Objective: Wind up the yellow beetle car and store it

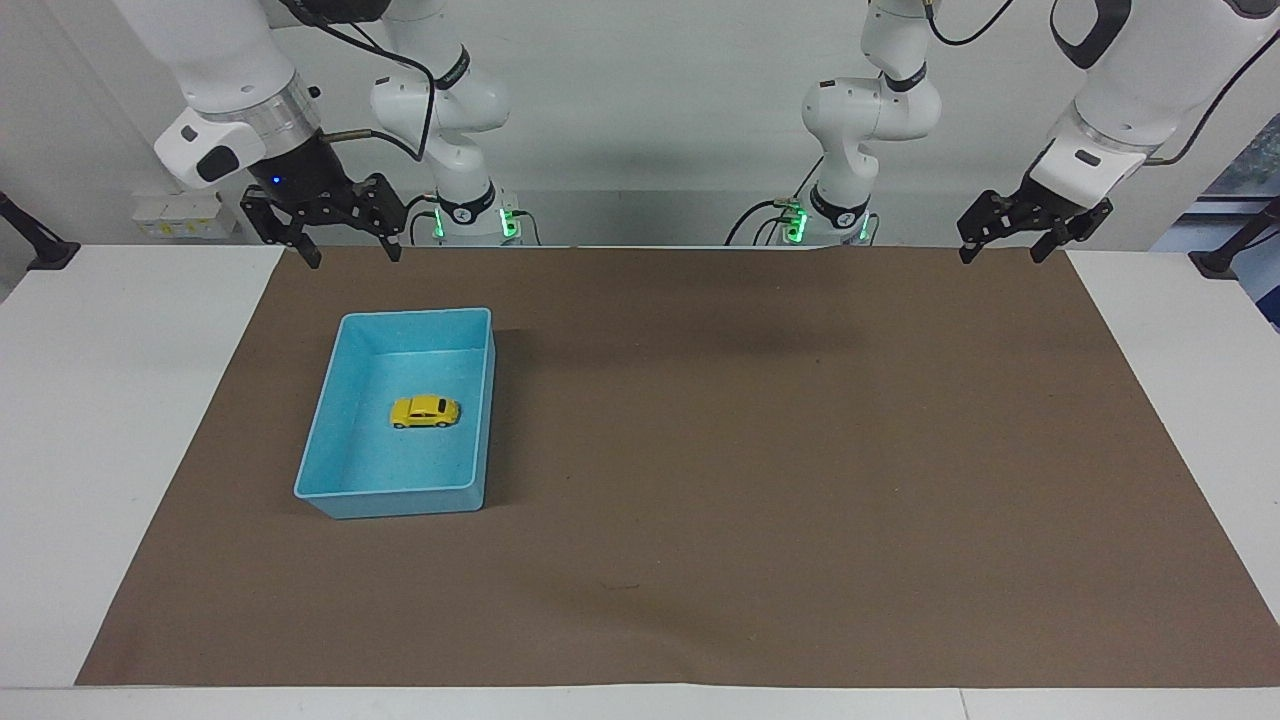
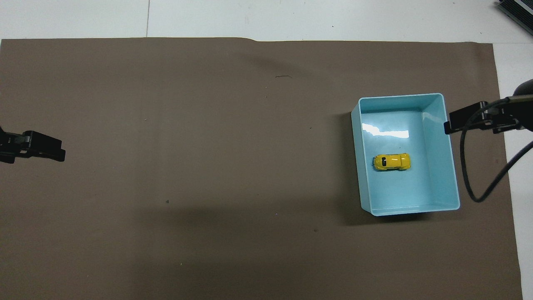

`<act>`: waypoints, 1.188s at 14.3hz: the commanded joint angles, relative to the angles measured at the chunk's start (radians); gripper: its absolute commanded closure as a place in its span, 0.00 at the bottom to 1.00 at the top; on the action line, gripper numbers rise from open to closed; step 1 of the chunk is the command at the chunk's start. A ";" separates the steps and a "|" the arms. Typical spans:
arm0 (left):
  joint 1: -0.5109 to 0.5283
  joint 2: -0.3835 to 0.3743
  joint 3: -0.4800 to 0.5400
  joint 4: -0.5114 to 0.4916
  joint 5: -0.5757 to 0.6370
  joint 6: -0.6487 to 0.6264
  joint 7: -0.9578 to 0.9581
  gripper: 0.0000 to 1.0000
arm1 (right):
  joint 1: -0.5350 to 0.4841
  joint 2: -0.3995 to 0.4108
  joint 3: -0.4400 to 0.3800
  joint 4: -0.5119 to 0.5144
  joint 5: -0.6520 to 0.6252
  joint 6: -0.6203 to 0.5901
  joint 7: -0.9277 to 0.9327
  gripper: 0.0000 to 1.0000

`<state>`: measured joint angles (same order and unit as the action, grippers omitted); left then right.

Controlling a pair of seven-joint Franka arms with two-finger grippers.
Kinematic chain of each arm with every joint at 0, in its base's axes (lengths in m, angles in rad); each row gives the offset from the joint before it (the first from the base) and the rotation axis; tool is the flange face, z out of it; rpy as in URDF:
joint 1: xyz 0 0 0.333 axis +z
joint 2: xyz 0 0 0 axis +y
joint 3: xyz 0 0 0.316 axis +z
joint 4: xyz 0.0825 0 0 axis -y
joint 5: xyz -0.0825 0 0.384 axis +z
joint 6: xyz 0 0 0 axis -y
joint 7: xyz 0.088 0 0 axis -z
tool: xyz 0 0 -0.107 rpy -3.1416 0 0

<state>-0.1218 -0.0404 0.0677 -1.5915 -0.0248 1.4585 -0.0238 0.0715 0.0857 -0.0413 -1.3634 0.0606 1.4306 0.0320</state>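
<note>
The yellow beetle car point(image 1: 425, 411) rests on its wheels on the floor of the light-blue bin point(image 1: 415, 314), about mid-bin. It also shows in the overhead view point(image 2: 391, 162), inside the bin point(image 2: 399, 96). My right gripper point(image 1: 354, 258) is open and empty. It hangs in the air over the brown mat's side where the bin stands, apart from the bin. In the overhead view its tip point(image 2: 452, 123) shows by the bin's rim. My left gripper point(image 1: 1002, 257) is open and empty and waits over the mat's side at the left arm's end, also visible in the overhead view point(image 2: 58, 153).
A brown mat point(image 1: 760, 480) covers most of the white table point(image 1: 120, 420). The bin stands toward the right arm's end. The right arm's black cable point(image 2: 479, 183) hangs beside the bin.
</note>
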 commanded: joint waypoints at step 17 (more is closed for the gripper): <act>0.011 -0.030 -0.009 -0.030 -0.006 -0.003 -0.007 0.00 | -0.012 -0.029 0.035 -0.049 -0.031 0.082 -0.026 0.00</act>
<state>-0.1218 -0.0427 0.0668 -1.5923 -0.0248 1.4551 -0.0238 0.0705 0.0790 -0.0127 -1.3829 0.0131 1.4922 0.0262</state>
